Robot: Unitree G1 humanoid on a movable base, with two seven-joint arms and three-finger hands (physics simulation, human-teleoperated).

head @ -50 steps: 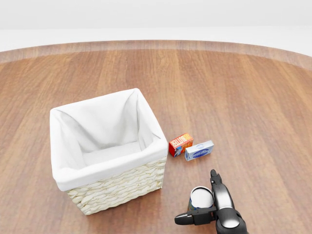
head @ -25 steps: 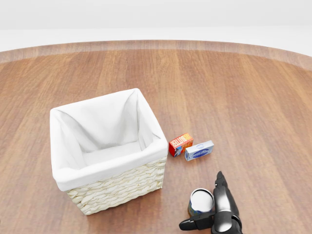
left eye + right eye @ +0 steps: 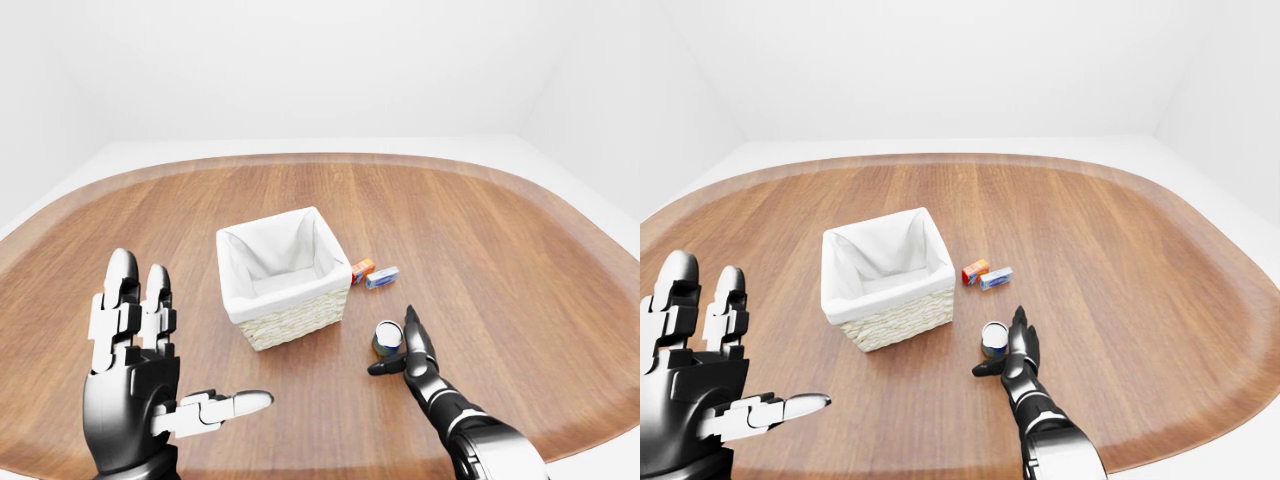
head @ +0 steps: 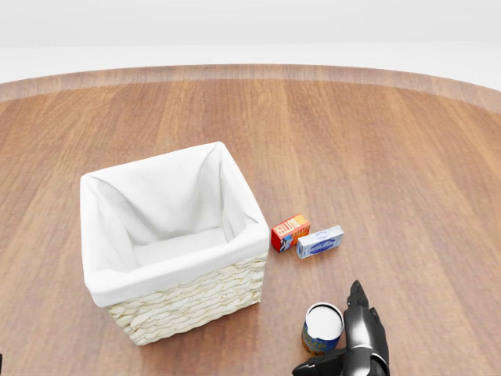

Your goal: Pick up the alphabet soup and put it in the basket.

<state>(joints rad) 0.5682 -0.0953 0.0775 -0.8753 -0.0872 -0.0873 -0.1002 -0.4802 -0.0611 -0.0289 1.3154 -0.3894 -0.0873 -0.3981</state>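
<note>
The alphabet soup can (image 4: 322, 330) stands upright on the wooden table (image 4: 376, 157), below and to the right of the basket (image 4: 168, 274). The basket is wicker with a white cloth liner, and nothing shows inside it. My right hand (image 4: 344, 345) is open beside the can's right side, fingers stretched upward and thumb pointing left under the can. The fingers are not closed round it. My left hand (image 3: 150, 370) is open and empty, raised at the lower left of the left-eye view, far from the can.
A small red-orange box (image 4: 290, 232) and a blue-white box (image 4: 319, 242) lie side by side on the table, right of the basket and above the can. The table's rounded edge (image 3: 560, 200) curves around the scene.
My right hand has slid down and slightly right in the head view, and its thumb has left the can's front. The can and basket have stayed put.
</note>
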